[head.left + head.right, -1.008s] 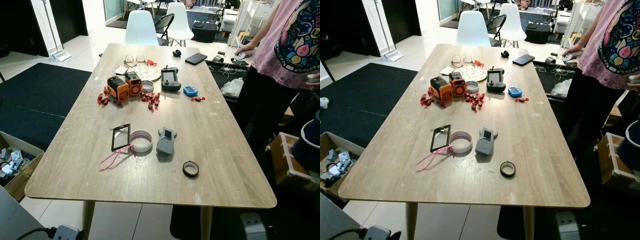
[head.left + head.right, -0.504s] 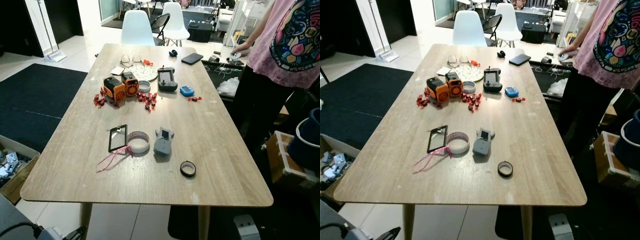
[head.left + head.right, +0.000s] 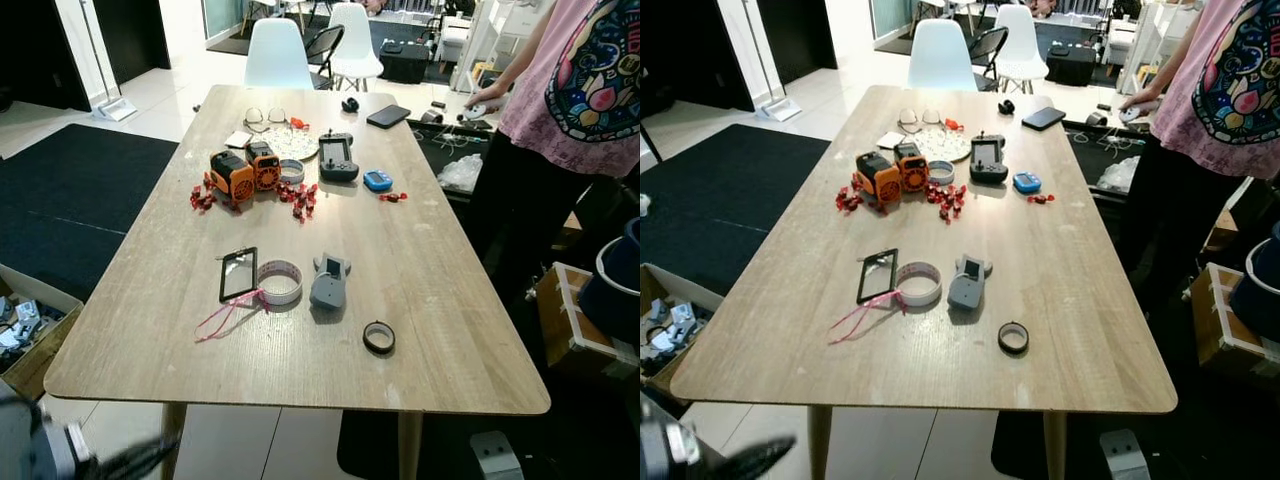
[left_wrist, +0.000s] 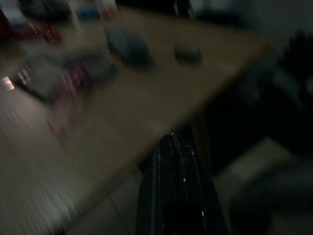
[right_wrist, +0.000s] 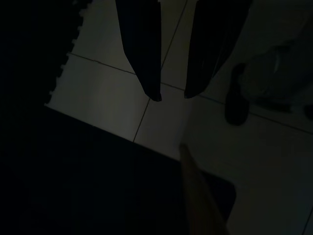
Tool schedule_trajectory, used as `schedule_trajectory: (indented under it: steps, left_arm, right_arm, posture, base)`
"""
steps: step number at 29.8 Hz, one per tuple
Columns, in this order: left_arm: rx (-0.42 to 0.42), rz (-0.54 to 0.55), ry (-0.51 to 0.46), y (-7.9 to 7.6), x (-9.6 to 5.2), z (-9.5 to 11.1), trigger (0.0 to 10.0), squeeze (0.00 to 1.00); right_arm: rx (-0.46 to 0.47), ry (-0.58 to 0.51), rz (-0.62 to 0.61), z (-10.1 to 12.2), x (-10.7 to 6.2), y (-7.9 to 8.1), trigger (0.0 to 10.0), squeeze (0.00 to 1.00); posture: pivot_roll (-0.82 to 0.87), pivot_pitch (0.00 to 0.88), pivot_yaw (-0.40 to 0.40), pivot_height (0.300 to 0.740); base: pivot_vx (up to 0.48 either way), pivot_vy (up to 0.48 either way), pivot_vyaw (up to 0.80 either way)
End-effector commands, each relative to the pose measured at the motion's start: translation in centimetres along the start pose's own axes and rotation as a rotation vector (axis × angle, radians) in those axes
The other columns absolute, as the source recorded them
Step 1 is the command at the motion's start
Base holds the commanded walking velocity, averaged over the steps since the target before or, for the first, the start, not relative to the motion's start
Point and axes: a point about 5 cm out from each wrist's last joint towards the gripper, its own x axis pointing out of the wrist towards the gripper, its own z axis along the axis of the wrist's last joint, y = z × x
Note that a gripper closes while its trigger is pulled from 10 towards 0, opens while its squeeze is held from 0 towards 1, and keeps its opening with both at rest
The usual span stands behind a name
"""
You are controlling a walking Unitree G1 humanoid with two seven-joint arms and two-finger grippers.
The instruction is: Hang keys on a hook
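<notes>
I stand at the near end of the desk (image 3: 150,330). The keys (image 3: 329,281), a black-framed tag with a pink cord, lie near the middle of the near half, just beside a tape roll (image 3: 280,282). My left gripper (image 4: 173,147) hangs blurred off the near-left corner, fingers together. My right gripper (image 5: 171,95) hangs low over floor tiles, fingers narrowly apart, holding nothing. A person (image 3: 570,110) stands at the right edge.

Pale wood-grain table (image 3: 430,300), matt.
On it: a grey matt plastic handheld device (image 3: 328,281), glossy orange plastic gadgets (image 3: 247,171), a shiny black tape ring (image 3: 378,338); glossy floor tiles (image 3: 170,85) beyond.
</notes>
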Motion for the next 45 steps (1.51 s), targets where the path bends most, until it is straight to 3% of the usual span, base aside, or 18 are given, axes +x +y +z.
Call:
schedule_trajectory:
  steps: [1,8,10,12,15,18,20,21,25,28,29,30,31,42,43,45]
  left_arm:
    - [0.006,-0.019,-0.021,0.4,0.9,1.5,10.0,0.00]
    - [-0.035,0.027,-0.096,1.0,4.0,4.0,10.0,0.00]
    - [-0.095,0.046,-0.085,1.0,6.4,4.4,10.0,0.00]
    - [-0.121,0.045,-0.082,0.9,7.1,4.5,10.0,0.00]
    - [-0.058,0.132,-0.082,2.1,10.9,4.1,10.0,0.00]
    - [-0.023,0.183,-0.067,2.7,11.7,3.9,10.0,0.00]
    - [0.016,0.264,-0.046,3.9,13.5,3.7,10.0,0.00]
    - [0.016,0.264,-0.046,3.9,13.5,3.7,10.0,0.00]
    - [0.053,0.309,0.000,4.5,16.8,3.7,10.0,0.00]
    - [0.056,0.311,0.013,4.5,17.1,3.7,10.0,0.00]
    - [0.088,0.358,0.049,4.7,18.7,3.2,10.0,0.15]
    - [0.088,0.358,0.049,4.7,18.7,3.2,10.0,0.15]
    - [0.115,0.399,0.059,4.9,19.9,2.9,10.0,0.96]
    - [0.204,0.512,0.084,5.6,21.4,2.0,10.0,1.00]
    - [0.205,0.550,0.085,5.8,21.5,2.0,10.0,0.61]
    - [0.205,0.574,0.085,6.0,21.6,2.0,10.0,0.61]
  right_arm:
    - [0.000,0.018,-0.003,-0.4,-0.1,-0.1,10.0,0.00]
    - [0.001,0.022,-0.003,-0.5,-0.1,0.0,10.0,0.00]
    - [0.003,0.022,-0.003,-0.5,-0.1,0.0,10.0,0.00]
    - [0.003,0.023,-0.003,-0.5,-0.1,0.0,10.0,0.00]
    - [-0.003,0.024,0.003,-0.4,0.0,0.1,10.0,0.00]
    - [-0.004,0.023,0.003,-0.3,0.0,0.1,10.0,0.00]
    - [-0.005,0.017,0.005,-0.1,0.1,0.2,10.0,0.00]
    - [-0.005,0.017,0.005,-0.1,0.1,0.2,10.0,0.00]
    - [-0.005,0.009,0.006,0.4,0.2,0.4,10.0,0.00]
    - [-0.005,0.009,0.006,0.4,0.2,0.4,10.0,0.00]
    - [-0.006,0.007,0.009,0.5,0.3,0.5,10.0,0.00]
    - [-0.006,0.007,0.009,0.5,0.3,0.5,10.0,0.00]
    - [-0.008,0.005,0.011,0.7,0.3,0.6,10.0,0.00]
    - [-0.012,-0.009,0.018,1.2,0.5,0.9,10.0,0.00]
    - [-0.012,-0.010,0.019,1.3,0.5,0.9,10.0,0.00]
    - [-0.012,-0.011,0.019,1.3,0.5,0.9,10.0,0.00]
  posture:
    - [0.06,0.060,-0.065,0.740]
    - [0.06,0.060,-0.059,0.740]
    - [0.06,0.059,-0.068,0.740]
    - [0.06,0.059,-0.068,0.740]
    - [0.06,0.059,-0.071,0.740]
    - [0.06,0.058,-0.072,0.740]
    - [0.05,0.058,-0.068,0.740]
    - [0.05,0.058,-0.068,0.740]
    - [0.05,0.060,-0.063,0.740]
    - [0.05,0.061,-0.063,0.740]
    - [0.05,0.064,-0.063,0.740]
    - [0.05,0.064,-0.063,0.740]
    - [0.04,0.066,-0.061,0.740]
    - [0.04,0.069,-0.056,0.740]
    - [0.04,0.070,-0.055,0.740]
    - [0.04,0.070,-0.056,0.740]
  base:
    - [0.000,0.000,0.00]
    - [0.000,0.000,0.00]
    - [0.000,0.000,0.00]
    - [0.000,0.000,0.00]
    - [0.000,0.000,0.00]
    - [0.000,0.000,0.00]
    - [0.000,0.000,0.00]
    - [0.000,0.000,0.00]
    - [0.000,0.000,0.00]
    - [0.000,0.000,0.00]
    - [0.000,0.000,0.00]
    - [0.000,0.000,0.00]
    - [0.000,0.000,0.00]
    - [0.000,0.000,0.00]
    - [0.000,0.000,0.00]
    - [0.000,0.000,0.00]
